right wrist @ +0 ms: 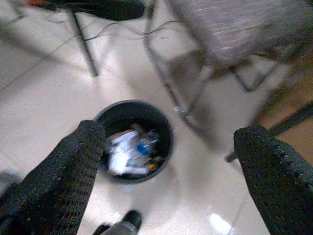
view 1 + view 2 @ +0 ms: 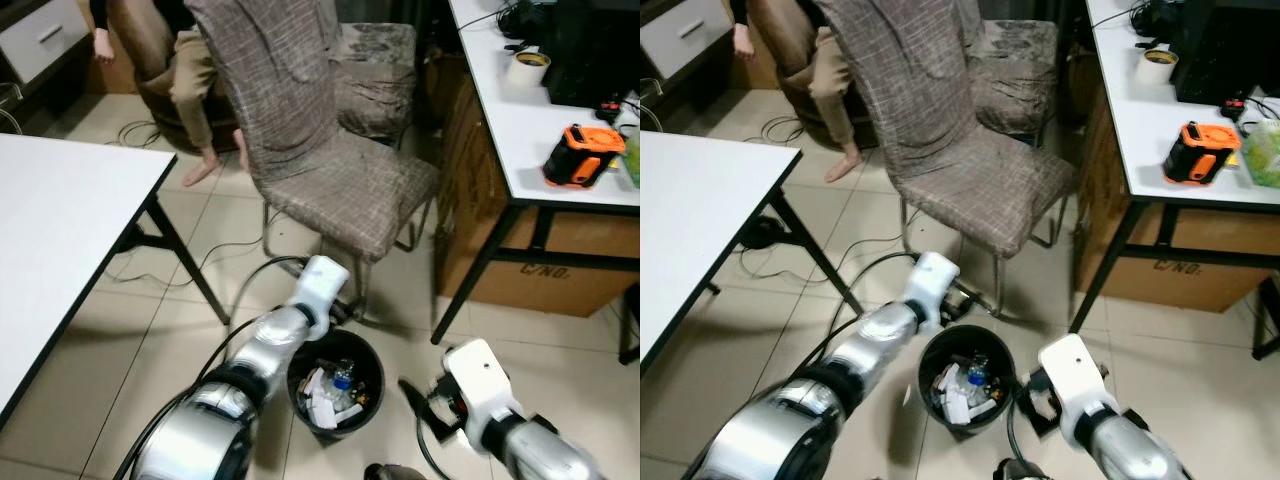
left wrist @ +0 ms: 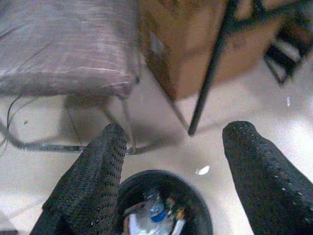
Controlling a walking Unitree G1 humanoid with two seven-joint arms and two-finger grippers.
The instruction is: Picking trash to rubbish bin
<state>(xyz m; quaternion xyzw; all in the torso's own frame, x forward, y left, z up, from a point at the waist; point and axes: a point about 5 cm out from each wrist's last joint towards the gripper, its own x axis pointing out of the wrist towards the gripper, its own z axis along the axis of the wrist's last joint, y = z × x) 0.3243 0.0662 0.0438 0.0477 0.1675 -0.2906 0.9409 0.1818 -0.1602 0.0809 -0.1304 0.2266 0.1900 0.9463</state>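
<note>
Rubbish bin [image 2: 335, 385] on the floor, trash inside (bottle, paper scraps). Left end effector [image 3: 171, 161] at the bin's far rim, nearer arm, spread wide, empty; right end effector [image 1: 171, 166] beside it, likewise. Chair [image 2: 340, 180] beyond.

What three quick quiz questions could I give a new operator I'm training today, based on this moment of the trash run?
1. True or false: the rubbish bin already holds trash.
2. Which best describes the left tool? A) shut on a bottle B) open, holding nothing C) resting on the white table
3. What stands on the floor just beyond the bin, between the two tables?

Key:
1. True: paper scraps and a plastic bottle lie inside it.
2. B: its fingers are spread apart above the bin, as are those of the right tool.
3. A chair with a brown fabric cover, its metal legs close to the bin.
</note>
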